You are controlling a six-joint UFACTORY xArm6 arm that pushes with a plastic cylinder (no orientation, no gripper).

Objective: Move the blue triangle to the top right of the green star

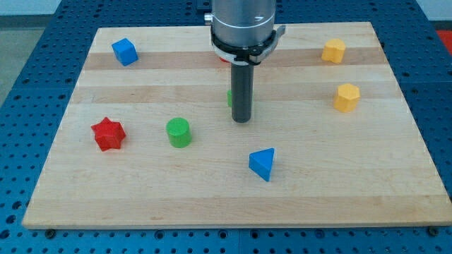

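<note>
step: approach, no contact yet, by my reading | pincer: none fitted, so no wide/narrow state; my tip rests at frame centre | blue triangle lower centre-right on tabletop, near tip, apart | green star mostly hidden behind rod | next: get below triangle, push up-right past star
</note>
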